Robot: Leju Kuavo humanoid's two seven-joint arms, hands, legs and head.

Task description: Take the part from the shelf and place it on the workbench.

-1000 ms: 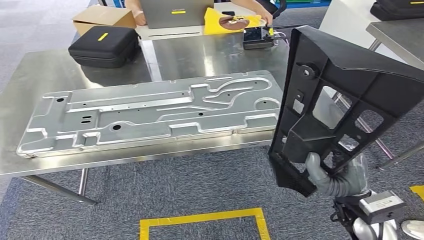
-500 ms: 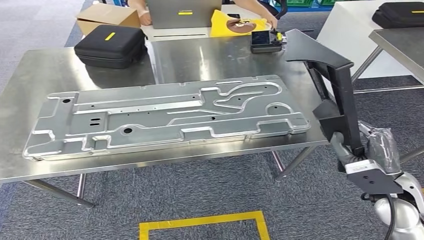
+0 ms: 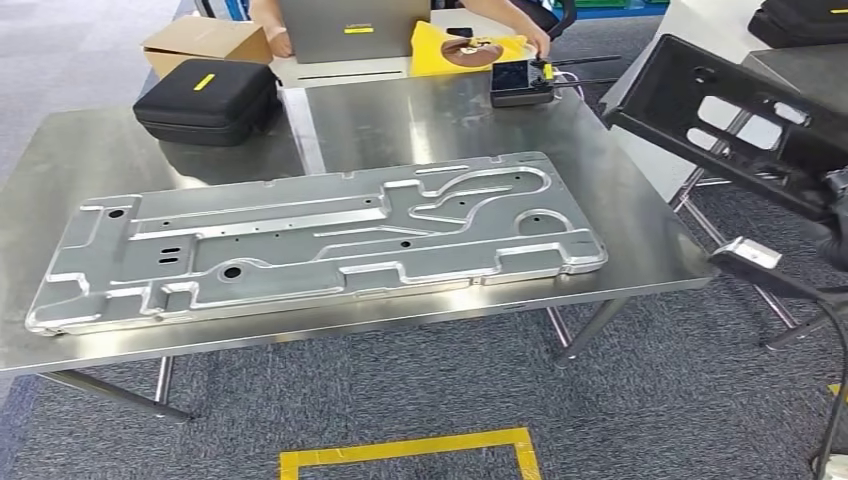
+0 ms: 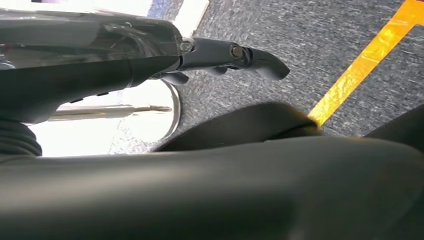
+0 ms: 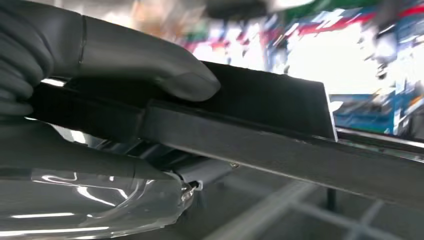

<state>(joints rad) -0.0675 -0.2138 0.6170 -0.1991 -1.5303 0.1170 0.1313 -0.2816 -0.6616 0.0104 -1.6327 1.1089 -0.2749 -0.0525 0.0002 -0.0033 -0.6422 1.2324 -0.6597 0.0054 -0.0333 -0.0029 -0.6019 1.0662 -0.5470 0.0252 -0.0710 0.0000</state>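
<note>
The black plastic part (image 3: pixel 730 120), a frame with several cut-outs, hangs tilted in the air beyond the right end of the steel workbench (image 3: pixel 640 230). My right hand (image 3: pixel 835 215) grips it at the picture's right edge. In the right wrist view my right hand (image 5: pixel 75 55) has its thumb pressed on top of the black part (image 5: pixel 260 125). In the left wrist view my left hand (image 4: pixel 150 55) hangs above the carpet, its fingers (image 4: pixel 260 62) stretched out with nothing in them.
A large pressed metal plate (image 3: pixel 310 240) covers most of the workbench. At the back stand a black case (image 3: pixel 205 95), a cardboard box (image 3: pixel 205 40) and a laptop (image 3: pixel 350 25) with a person's hands beside it. A second table (image 3: pixel 790 65) stands to the right. Yellow tape (image 3: pixel 400 445) marks the floor.
The black part has swung from standing upright, low beside the table, to lying tilted and higher at the upper right. My right hand has moved to the right edge.
</note>
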